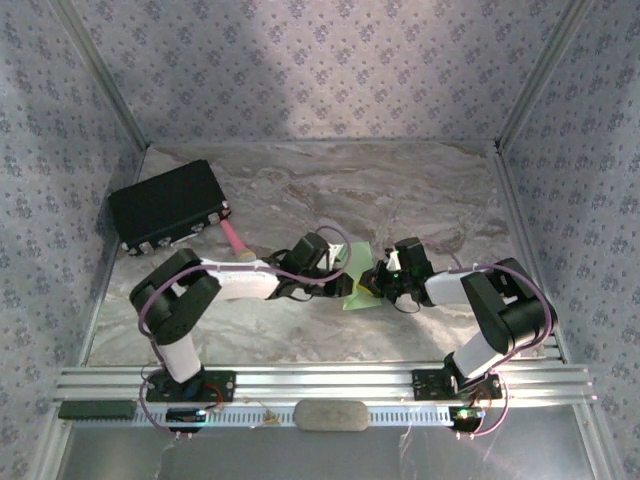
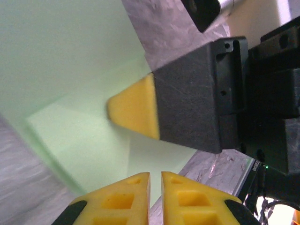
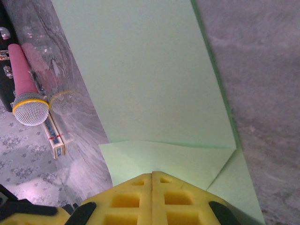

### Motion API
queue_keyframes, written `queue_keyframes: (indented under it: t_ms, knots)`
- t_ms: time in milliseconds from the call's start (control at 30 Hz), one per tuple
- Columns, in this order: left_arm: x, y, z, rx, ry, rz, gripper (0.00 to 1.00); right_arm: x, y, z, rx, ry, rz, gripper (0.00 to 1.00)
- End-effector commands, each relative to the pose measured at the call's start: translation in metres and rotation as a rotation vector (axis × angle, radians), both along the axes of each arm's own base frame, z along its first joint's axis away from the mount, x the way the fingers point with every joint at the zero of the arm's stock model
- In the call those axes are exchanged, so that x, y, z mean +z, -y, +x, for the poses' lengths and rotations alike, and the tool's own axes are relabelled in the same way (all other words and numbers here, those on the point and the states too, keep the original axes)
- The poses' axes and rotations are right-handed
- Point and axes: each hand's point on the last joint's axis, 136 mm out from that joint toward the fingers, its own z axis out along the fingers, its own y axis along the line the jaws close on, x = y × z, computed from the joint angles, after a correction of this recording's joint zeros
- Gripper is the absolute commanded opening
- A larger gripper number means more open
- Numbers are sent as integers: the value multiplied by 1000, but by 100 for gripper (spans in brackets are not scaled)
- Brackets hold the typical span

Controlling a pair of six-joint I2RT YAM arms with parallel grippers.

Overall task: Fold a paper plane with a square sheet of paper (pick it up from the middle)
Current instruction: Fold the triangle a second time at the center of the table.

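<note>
Pressing on the creased end of square sheet of paper (image 3: 154,84) at middle of worktop (image 1: 400,190), right gripper (image 3: 152,176) pressed together, long axis pointing left; left gripper (image 2: 155,177) opposite, a slit apart, possibly pinching its edge.

paper sheet (image 3: 154,70) 1 (creased); black box (image 1: 165,205) 1; microphone (image 3: 29,105) 1; card box (image 3: 55,138) 1

bench: marbled grey-brown bench (image 1: 400,190), enclosed by floral-papered walls (image 1: 320,60)
black box: big black box (image 1: 168,205), far left of the bench
microphone: pink microphone (image 3: 26,86) with a silver mesh head, beside the black box
card box: small yellowish card box (image 3: 55,136), just beside the microphone's head
rail: aluminium rail (image 1: 330,380) along the near edge
</note>
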Motion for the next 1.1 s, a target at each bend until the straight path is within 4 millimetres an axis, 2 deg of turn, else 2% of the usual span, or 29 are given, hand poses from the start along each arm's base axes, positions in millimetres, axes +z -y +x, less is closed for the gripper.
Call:
queue_keyframes:
  t_ms: [0,167,467,1067]
  knots:
    - [9,19,-1,-31,-17,-52,14,-36,20,-26,-44,-150,-110,4]
    - [5,23,0,-42,-31,-55,14,-36,19,-25,-41,-148,-111,4]
    - [-20,20,-5,-58,-88,15,13,-35,19,-24,-39,-149,-108,4]
    - [-51,-7,-25,-79,-106,189,11,-36,20,-25,-31,-154,-120,4]
